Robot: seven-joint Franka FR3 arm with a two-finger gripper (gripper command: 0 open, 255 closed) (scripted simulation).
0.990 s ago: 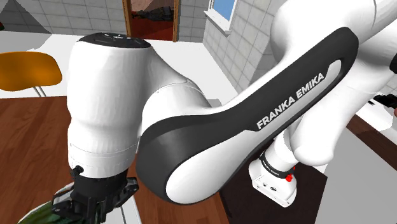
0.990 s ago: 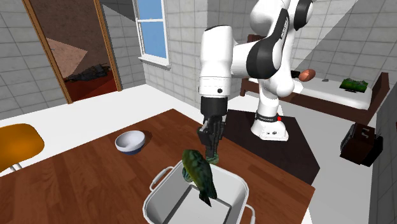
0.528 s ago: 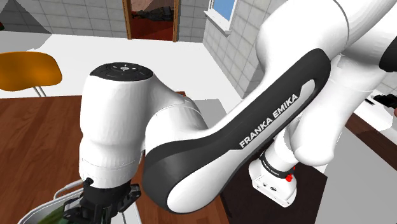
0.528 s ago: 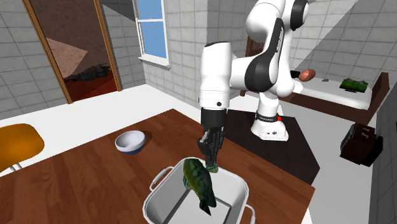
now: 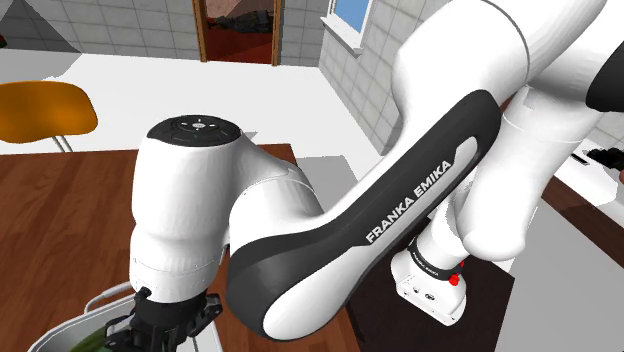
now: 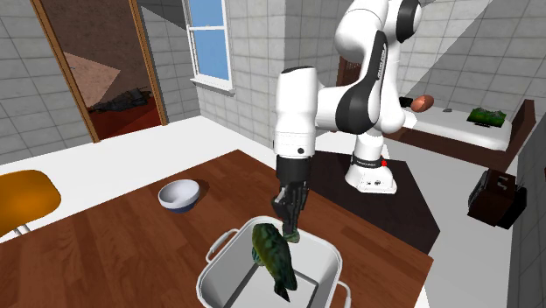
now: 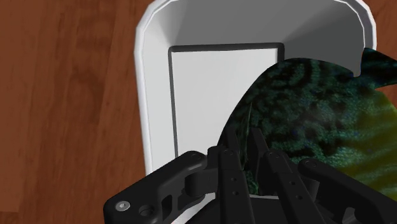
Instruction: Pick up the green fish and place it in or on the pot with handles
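Looking over the shoulder view first: the arm (image 5: 330,220) blocks most of the wooden table (image 5: 60,210). The gripper (image 5: 165,325) is cut off by the bottom edge, so its fingertips are out of frame. Beside it a short arc of the pot (image 5: 90,308) rim shows. An orange chair (image 5: 40,105) stands beyond the table.

Second exterior view: the gripper (image 6: 291,229) points down over the far side of the white pot (image 6: 229,248). The green fish (image 6: 273,258) hangs from the fingertips, with its lower end inside the pot's walls, hiding part of the floor. Whether it touches that floor cannot be told. The pot's near edge is cut off by the frame. A pale bowl (image 6: 179,194) sits well apart on the table (image 6: 105,254).

Wrist view: the fingers (image 7: 230,167) stand narrow, clamped on the edge of the fish (image 7: 318,121). The fish covers one side of the pot (image 7: 156,95), and its far part runs out of frame. The pot's flat floor lies below the gripper (image 7: 249,149).
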